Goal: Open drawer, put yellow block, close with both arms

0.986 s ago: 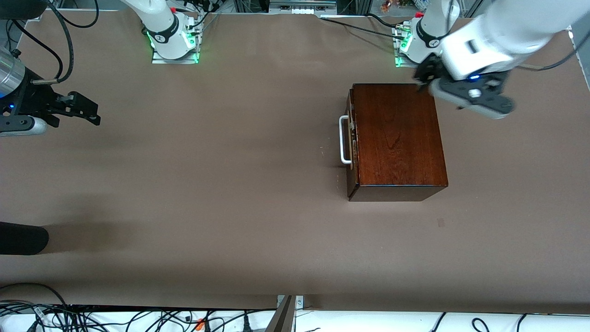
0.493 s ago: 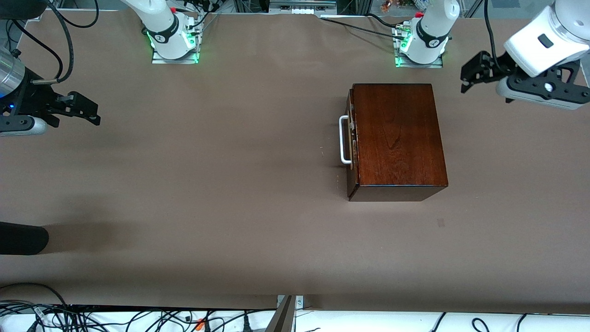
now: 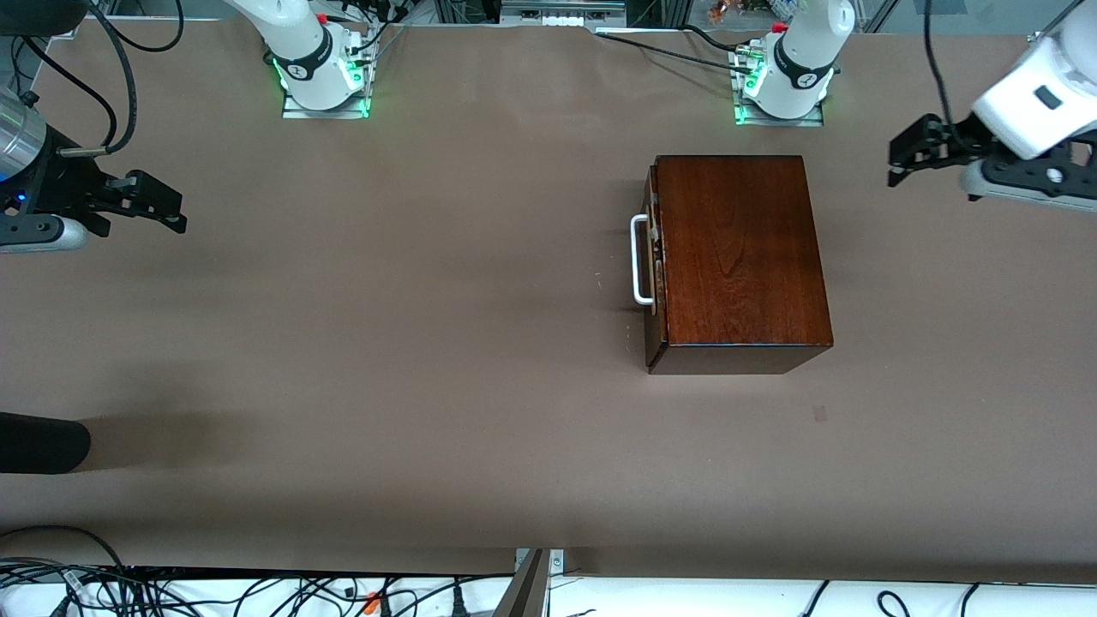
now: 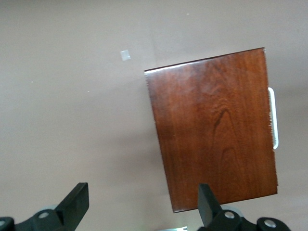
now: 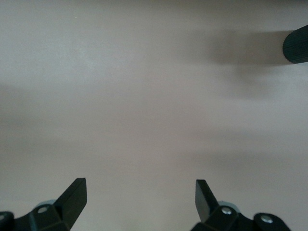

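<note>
The dark wooden box [image 3: 737, 261] sits on the brown worktop [image 3: 386, 343] toward the left arm's end, its drawer [image 3: 653, 257] pushed in flush, the white bar handle [image 3: 638, 260] facing the right arm's end; the yellow block does not show in any view. The left claw [image 3: 908, 158] hangs above bare worktop beside the box, near the left arm's end, fingers [image 4: 77, 204] spread wide and holding nothing. The right claw [image 3: 158, 206] hangs over bare worktop at the right arm's end, its fingers [image 5: 74, 195] likewise apart and empty, with a black rounded object [image 3: 38, 443] lying nearer the front camera at that same end.
</note>
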